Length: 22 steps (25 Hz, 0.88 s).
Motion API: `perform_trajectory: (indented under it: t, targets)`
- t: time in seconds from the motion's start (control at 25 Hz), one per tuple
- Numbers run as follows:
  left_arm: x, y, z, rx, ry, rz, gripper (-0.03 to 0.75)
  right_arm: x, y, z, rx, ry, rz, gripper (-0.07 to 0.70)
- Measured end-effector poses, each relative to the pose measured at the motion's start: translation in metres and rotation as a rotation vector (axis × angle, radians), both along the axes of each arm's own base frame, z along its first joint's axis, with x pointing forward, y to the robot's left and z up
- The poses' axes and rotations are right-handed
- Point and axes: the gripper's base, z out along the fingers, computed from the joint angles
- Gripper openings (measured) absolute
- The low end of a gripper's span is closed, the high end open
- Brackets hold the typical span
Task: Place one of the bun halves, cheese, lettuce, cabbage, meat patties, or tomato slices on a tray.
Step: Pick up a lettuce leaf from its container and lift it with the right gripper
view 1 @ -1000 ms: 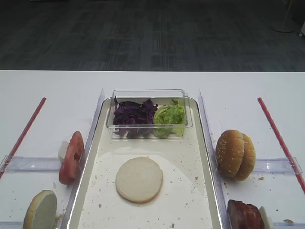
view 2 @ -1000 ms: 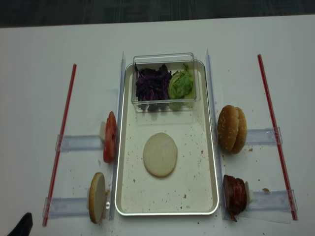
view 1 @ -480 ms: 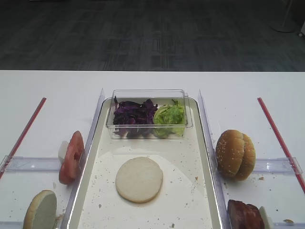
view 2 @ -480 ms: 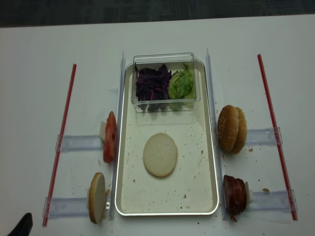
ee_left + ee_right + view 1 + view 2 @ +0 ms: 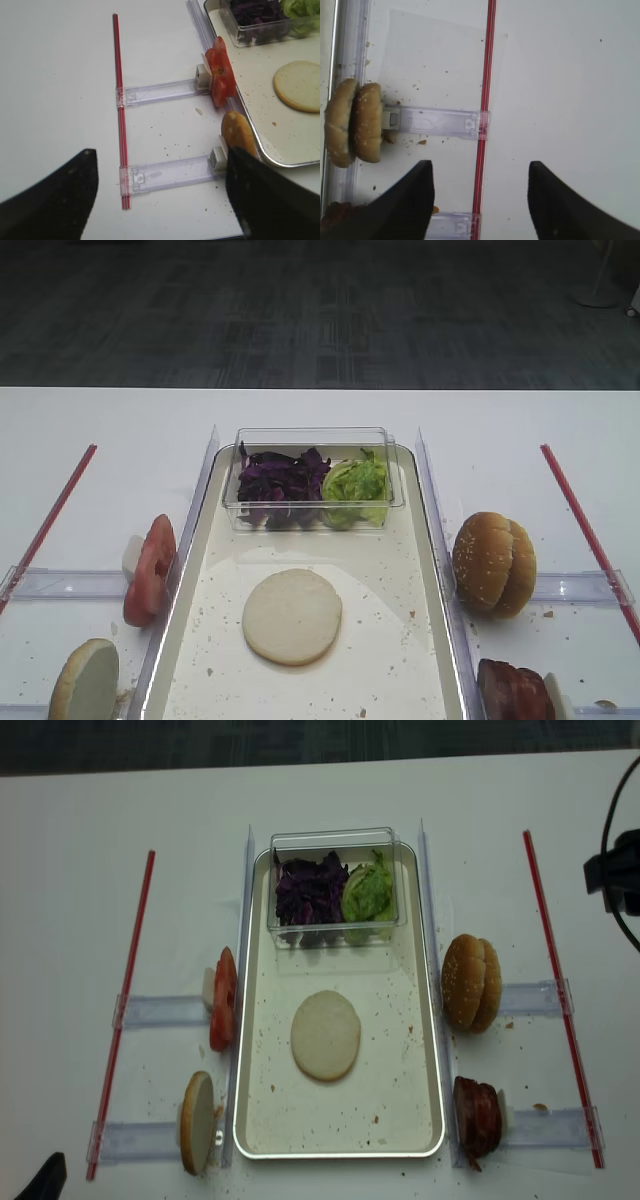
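With one pale bun half already flat on the tray, you've got the sesame bun halves on edge just right of the tray rim. Right gripper jaws are spread wide w/ nothing held; buns lie ahead-left. Left gripper likewise spread, empty, nearer the tomato slices.
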Motion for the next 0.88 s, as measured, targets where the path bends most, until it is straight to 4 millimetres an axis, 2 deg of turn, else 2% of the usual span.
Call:
perform_trajectory:
  t: [0.24,0.44,0.88]
  targets:
    - [0.0,0.0,0.0,0.0,0.0,0.0,0.491,0.05,0.002,-0.011,-0.005,0.063,0.005,0.447]
    - [0.0,0.0,0.0,0.0,0.0,0.0,0.491,0.086,0.004,-0.028,-0.008,0.115,0.008,0.447]
    - [0.0,0.0,0.0,0.0,0.0,0.0,0.491,0.143,0.008,-0.072,0.003,0.21,0.005,0.447]
